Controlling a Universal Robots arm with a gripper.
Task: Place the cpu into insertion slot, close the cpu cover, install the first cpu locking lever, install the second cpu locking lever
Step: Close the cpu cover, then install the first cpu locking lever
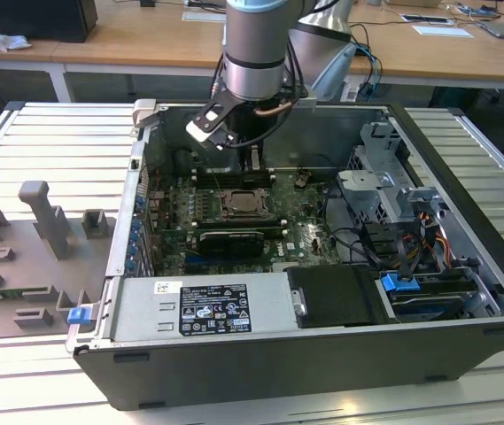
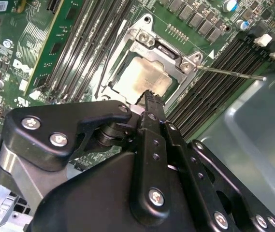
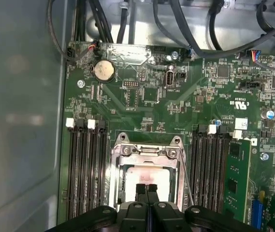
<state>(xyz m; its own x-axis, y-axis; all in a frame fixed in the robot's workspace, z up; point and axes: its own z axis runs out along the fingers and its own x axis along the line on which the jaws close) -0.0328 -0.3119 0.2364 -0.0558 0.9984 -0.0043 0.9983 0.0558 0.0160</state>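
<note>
Two of the four steps look done from where I stand. The cpu (image 3: 138, 173) lies flat in the insertion slot (image 1: 244, 206), silvery face up. The cpu cover (image 3: 147, 151) is folded down over it, its cut-out framing that face.

The levers look like what is left. One thin locking lever (image 2: 230, 73) sticks out sideways from a corner of the insertion slot, over the memory slots (image 2: 209, 92) beside it, so I judge it not yet hooked down. The other lever I cannot judge.

Being square, the cpu has no real long axis. Its edges run parallel with the insertion slot's rim and with the memory slots flanking the insertion slot on two sides.

The claw (image 3: 147, 187) hangs just above the insertion slot, over the cpu's face, its fingertips clenched together with nothing between them. Whether it touches the metal I cannot tell.

Around the insertion slot spreads the green board (image 3: 142, 101), inside the open computer case (image 1: 260, 372) on the ridged worktop (image 1: 39, 142).
</note>
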